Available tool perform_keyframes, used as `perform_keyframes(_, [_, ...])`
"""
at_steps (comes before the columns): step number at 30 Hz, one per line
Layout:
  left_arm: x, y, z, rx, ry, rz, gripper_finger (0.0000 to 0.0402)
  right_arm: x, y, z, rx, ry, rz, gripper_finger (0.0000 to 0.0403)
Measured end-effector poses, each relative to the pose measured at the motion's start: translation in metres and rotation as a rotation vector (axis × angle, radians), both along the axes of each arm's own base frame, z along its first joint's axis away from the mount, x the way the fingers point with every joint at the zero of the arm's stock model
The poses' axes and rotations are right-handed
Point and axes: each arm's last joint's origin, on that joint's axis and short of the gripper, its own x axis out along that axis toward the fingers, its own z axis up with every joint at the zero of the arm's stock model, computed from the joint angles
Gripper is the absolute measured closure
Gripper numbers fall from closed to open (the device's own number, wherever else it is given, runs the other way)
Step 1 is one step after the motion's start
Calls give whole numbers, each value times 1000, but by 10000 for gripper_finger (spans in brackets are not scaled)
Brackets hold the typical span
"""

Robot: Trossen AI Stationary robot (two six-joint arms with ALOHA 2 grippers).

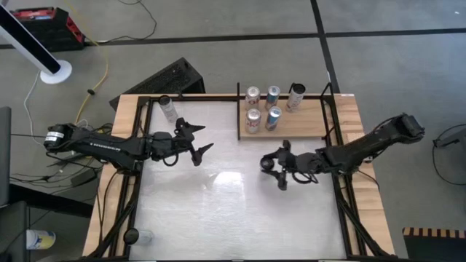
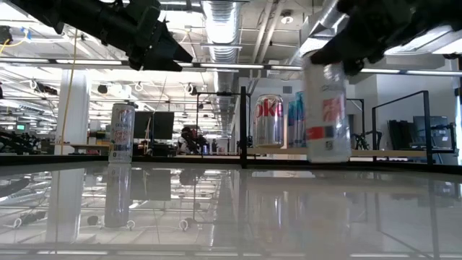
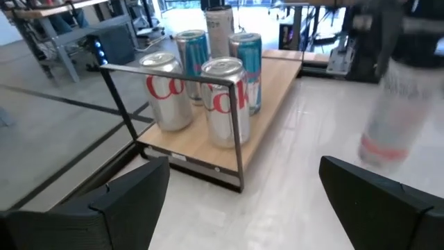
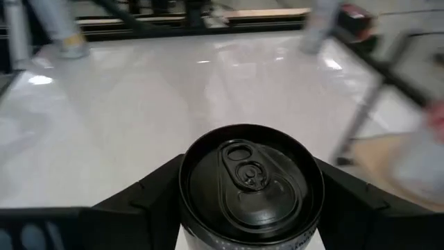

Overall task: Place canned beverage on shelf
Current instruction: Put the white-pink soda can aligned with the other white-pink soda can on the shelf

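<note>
Black-topped can (image 4: 251,182) upright between right gripper (image 4: 250,191) fingers.
Fingers hugging both sides; left gripper (image 1: 196,140) spread wide, nothing between.

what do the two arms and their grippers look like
Both arms are dark, nearly black, built of slim jointed segments. The left arm has a pale round cap at its base end. The left gripper and right gripper each end in two flat, matte black fingers with angular tips.
</note>
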Motion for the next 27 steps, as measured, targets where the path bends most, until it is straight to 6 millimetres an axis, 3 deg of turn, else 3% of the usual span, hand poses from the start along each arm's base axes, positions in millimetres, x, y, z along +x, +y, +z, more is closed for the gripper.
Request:
perform_keyframes(8, [0,0,0,17,10,0,45,-58,-20,27,-79,7,-270,127])
perform_keyframes(13, [0,0,0,26,16,0,45,-83,-42,36,-110,-5,-409,127])
perform_keyframes(21, [0,0,0,9,7,5,45,-94,-75,32,-167,21,-567,127])
perform_keyframes(27, [0,0,0,-8,-5,0,45,-95,-99,23,-150,13,-522,127])
